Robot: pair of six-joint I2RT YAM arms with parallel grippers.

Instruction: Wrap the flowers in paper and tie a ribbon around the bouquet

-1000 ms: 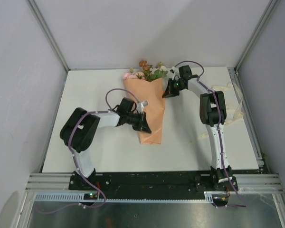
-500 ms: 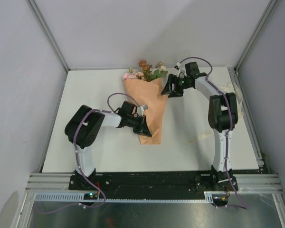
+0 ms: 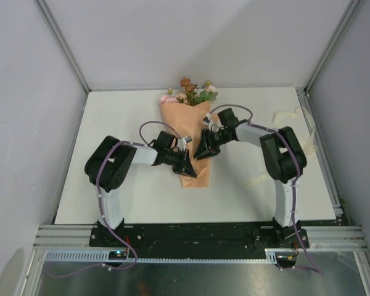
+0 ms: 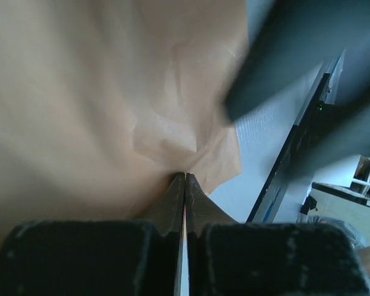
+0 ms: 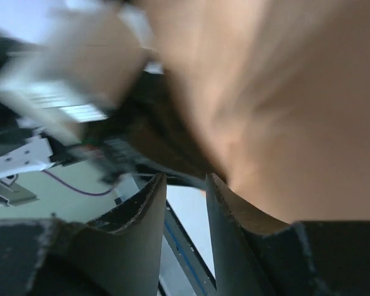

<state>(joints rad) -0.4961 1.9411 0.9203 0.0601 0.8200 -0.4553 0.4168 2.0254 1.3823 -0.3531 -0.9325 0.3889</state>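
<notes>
The bouquet [image 3: 190,132] lies mid-table, a peach-orange paper [image 3: 186,120] cone with the flowers [image 3: 191,92] sticking out at its far end. My left gripper [image 3: 186,165] sits at the cone's narrow lower left edge. In the left wrist view it [image 4: 185,176] is shut, pinching a puckered fold of the paper [image 4: 80,92]. My right gripper [image 3: 201,152] is at the cone's right edge, close to the left one. In the right wrist view it [image 5: 185,176] is open, with the paper [image 5: 283,92] against the right finger's outer side and nothing between the fingers. The ribbon [image 3: 263,177] lies loose on the right.
More of the cream strip is bunched near the table's right edge [image 3: 291,115]. Grey walls enclose the white table [image 3: 123,117] on three sides. A metal rail [image 3: 191,234] runs along the near edge by the arm bases.
My right gripper has swung from beside the blooms down and left to the cone's middle, opening on the way. My left gripper stayed pinched on the paper, shifting only slightly.
</notes>
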